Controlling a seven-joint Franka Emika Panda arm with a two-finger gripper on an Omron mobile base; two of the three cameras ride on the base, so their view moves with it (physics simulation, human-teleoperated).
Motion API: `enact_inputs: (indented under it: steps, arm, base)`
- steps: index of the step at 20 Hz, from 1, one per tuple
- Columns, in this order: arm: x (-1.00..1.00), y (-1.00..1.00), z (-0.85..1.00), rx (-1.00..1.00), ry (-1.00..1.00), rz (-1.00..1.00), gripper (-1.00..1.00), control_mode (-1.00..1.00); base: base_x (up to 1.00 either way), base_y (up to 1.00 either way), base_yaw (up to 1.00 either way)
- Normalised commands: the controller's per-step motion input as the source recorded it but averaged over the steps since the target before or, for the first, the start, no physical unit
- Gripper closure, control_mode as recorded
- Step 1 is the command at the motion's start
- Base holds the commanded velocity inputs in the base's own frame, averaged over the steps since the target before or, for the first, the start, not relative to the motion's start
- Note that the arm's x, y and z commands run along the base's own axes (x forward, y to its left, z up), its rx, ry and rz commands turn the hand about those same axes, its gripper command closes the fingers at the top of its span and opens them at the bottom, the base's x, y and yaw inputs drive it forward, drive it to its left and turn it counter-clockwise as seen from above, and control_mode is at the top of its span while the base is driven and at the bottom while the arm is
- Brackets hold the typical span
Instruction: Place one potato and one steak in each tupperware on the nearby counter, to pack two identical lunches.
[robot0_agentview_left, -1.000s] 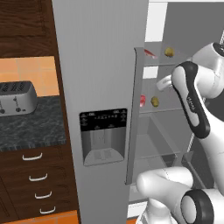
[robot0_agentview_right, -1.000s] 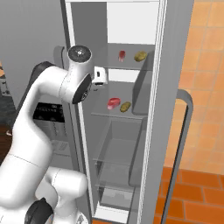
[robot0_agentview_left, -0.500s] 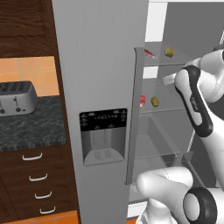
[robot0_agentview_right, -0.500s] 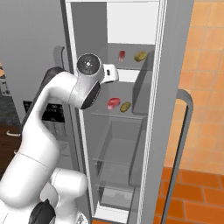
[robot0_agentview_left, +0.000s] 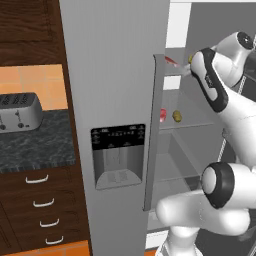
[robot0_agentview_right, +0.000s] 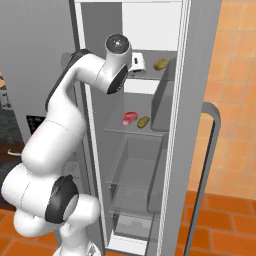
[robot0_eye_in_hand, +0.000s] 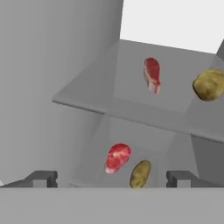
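Here the tool (robot0_eye_in_hand: 111, 178) stands wide and empty at lower centre. A flat red steak (robot0_eye_in_hand: 152, 74) and yellow-brown oval potato (robot0_eye_in_hand: 208, 85) lie upper right on the grey fridge shelf (robot0_eye_in_hand: 87, 98).

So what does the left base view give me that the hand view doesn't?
Left base view: the toaster on the counter, drawers below, and the fridge door's dispenser. Hand view: the gripper, open, and the upper potato clearly. Both: the lower steak beside the lower potato, and the upper steak.

Matt grey fridge (robot0_agentview_left: 112, 75), speckled stone counter (robot0_agentview_left: 35, 147), dark wooden cabinets (robot0_agentview_left: 40, 210).
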Motion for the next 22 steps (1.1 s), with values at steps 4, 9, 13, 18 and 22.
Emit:
enact_inputs:
  steps: [4,9,13,18,22]
  arm:
    - [0.9,-0.09,0.0,0.0,0.0,0.04,-1.0,-1.0]
    - [0.65,-0.07,-0.03,0.0,0.01,0.0,-1.0,-1.0]
    - [0.54,-0.13,-0.12,0.0,0.0,0.0,-1.0,-1.0]
    - [0.6,-0.02,-0.25,-0.01,0.0,0.0,-1.0,-1.0]
    - [0.6,0.0,-0.23,0.0,0.0,0.0,-1.0,-1.0]
  base:
    - [0.0,0.0,0.0]
    - [0.0,0.0,0.0]
    - [0.0,0.0,0.0]
    - [0.0,0.0,0.0]
    - [0.0,0.0,0.0]
